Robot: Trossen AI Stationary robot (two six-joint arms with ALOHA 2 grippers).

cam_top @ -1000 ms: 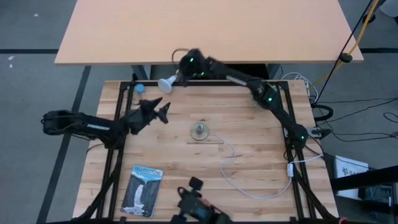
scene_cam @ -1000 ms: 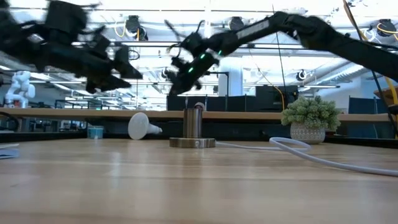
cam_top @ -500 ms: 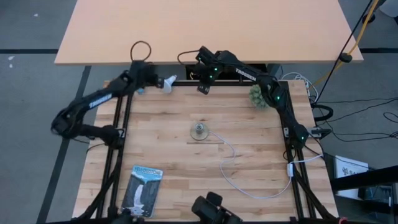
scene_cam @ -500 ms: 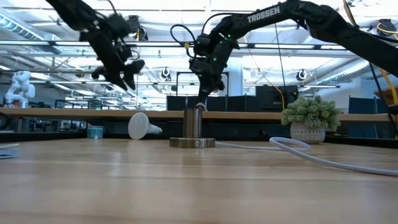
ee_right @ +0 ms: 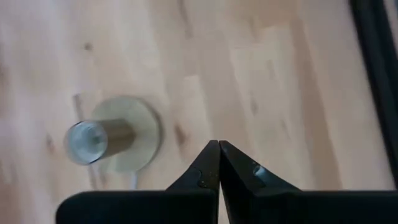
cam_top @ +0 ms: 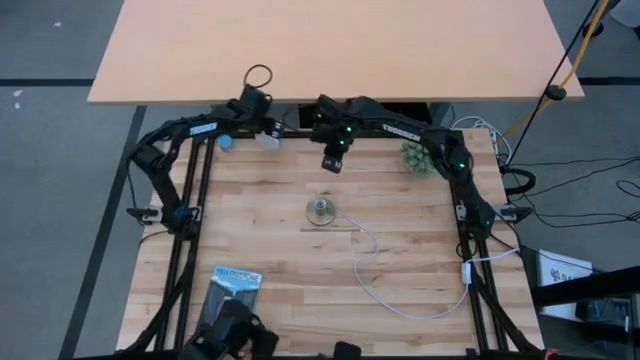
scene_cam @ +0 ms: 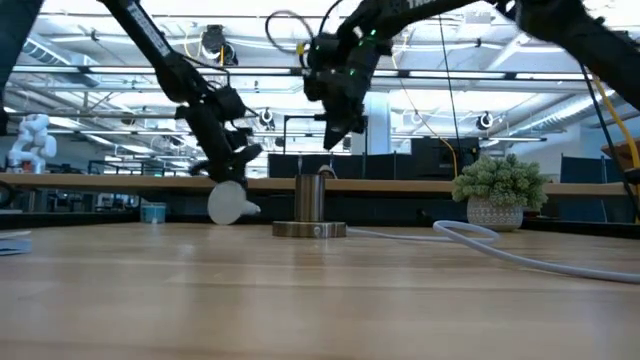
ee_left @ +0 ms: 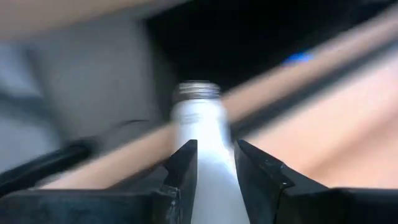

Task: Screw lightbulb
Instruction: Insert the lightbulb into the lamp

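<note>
**Left claw at the bulb's neck, socket waiting mid-table**

Starting at the far left edge of the table (cam_top: 250,250), we see the left gripper (ee_left: 214,163) reaching the lightbulb (cam_top: 266,139), which lies on its side at the back edge of the boards. In the left wrist view its two fingers (ee_left: 181,167) stand a little apart, one on each side of the bulb's tapering white neck, and the silvery screw base points away beyond them. We cannot tell whether the pads press the neck yet or only bracket it; the blur there hides any gap.

We judge the bulb to be light, smooth and fragile: a frosted shell that could slip from hard fingers or crack under a hard squeeze. The neck seems the better hold, since it narrows, is likely stiffer than the globe, and leaves the thread free for the socket (cam_top: 320,210), which stands upright mid-table with its white cord (cam_top: 372,262) trailing to the right.

Further right, the right gripper (ee_right: 218,163) hangs above the table behind the socket, its fingers closed together on nothing.

In the low view the left claw partly covers the bulb, so its contact with the table is unclear. The blue card (cam_top: 228,300) at the front is partly covered by dark hardware.
</note>
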